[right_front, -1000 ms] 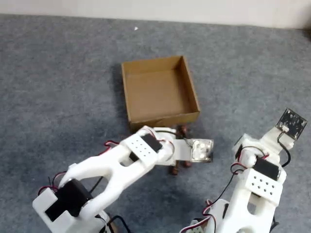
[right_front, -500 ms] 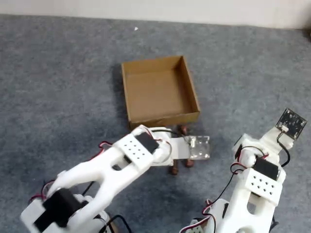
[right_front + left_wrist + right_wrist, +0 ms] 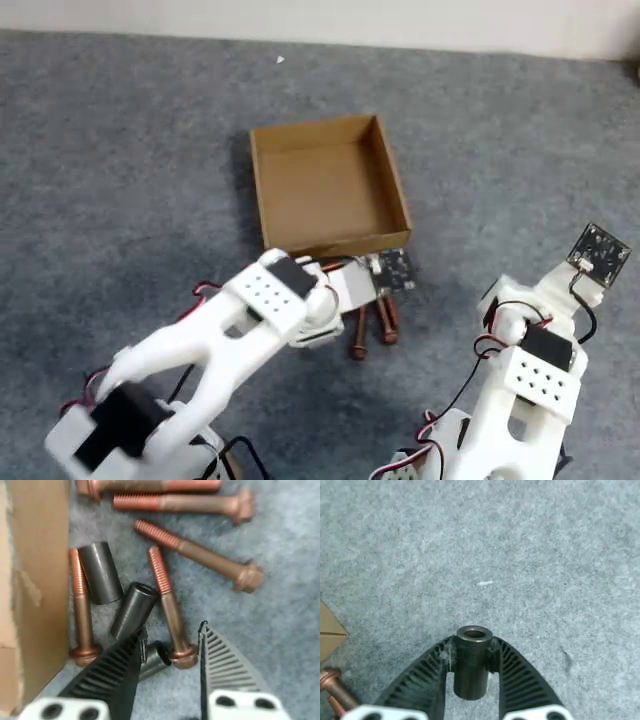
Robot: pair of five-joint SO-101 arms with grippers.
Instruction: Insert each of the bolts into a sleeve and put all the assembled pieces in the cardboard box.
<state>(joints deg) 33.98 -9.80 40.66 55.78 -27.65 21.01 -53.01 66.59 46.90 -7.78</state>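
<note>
In the high view, the cardboard box (image 3: 396,190) stands open on the grey carpet (image 3: 130,160). It is square, with thin brown walls and a flat bottom. The white plastic left arm (image 3: 230,335) stretches from the near edge up to the front wall of the box. Just beside its end lie three copper-coloured bolts (image 3: 387,320) on the carpet. The right arm (image 3: 535,375), also white plastic with red and black wires, stands at the near right, well apart from the box.

In the left wrist view, the left gripper (image 3: 170,632) has its ribbed black jaws spread apart, one on each side of the head end of a threaded bolt (image 3: 167,600), and they are not closed on it. Three dark, smooth metal sleeves (image 3: 100,572), short tubes, lie among the bolts. One more bolt (image 3: 80,605) lies along the cardboard wall.

In the right wrist view, the right gripper (image 3: 471,645) is closed on one dark sleeve (image 3: 471,670), which stands upright with its round hole facing up. The rough carpet lies under it.
</note>
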